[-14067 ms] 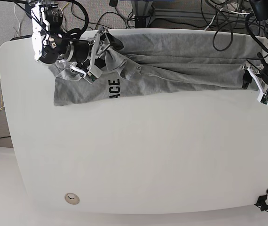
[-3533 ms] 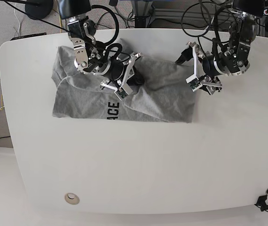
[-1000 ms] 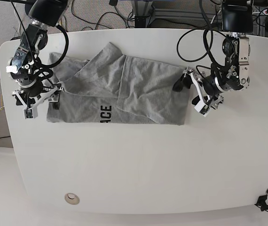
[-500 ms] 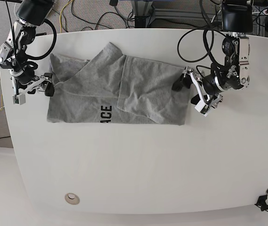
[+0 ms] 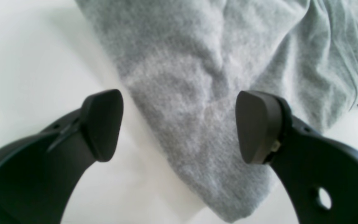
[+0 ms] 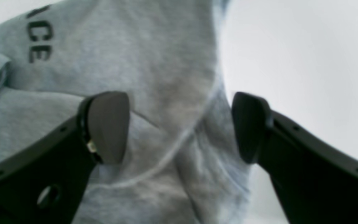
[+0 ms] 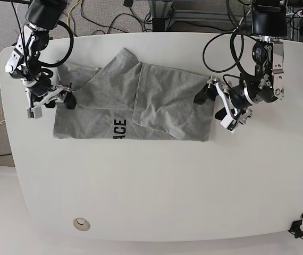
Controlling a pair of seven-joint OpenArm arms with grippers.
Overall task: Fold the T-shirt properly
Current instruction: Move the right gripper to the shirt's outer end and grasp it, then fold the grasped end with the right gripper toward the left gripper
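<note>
- Base view, from its left edge: the right gripper (image 7: pixel 49 101) sits at the sleeve end of the T-shirt (image 7: pixel 141 106), which lies partly folded on the white table (image 7: pixel 157 186), lettering facing up near the front hem.
- Right wrist view: the jaws stand wide apart and hold nothing. Grey cloth with a curved seam fills the gap between the pads; the black lettering (image 6: pixel 39 46) lies beyond the left pad, and bare table lies beyond the right one.
- Base view, middle: a flap of the body is already turned over itself, so the shirt reads as a rough rectangle, wrinkled and uneven along its far edge.
- Base view, right: the left gripper (image 7: pixel 219 109) hangs at the shirt's hem-side end, just beside the cloth.
- Left wrist view: these jaws are also spread wide and empty. A rounded fold edge of the shirt runs between the pads, nearer the left one, with table under the left.
- Judgement: this looks like the approach before a fresh pinch at both ends. Next, each gripper probably needs to drop onto its edge, close through all the layers, then lift evenly so the fold does not slide apart.
</note>
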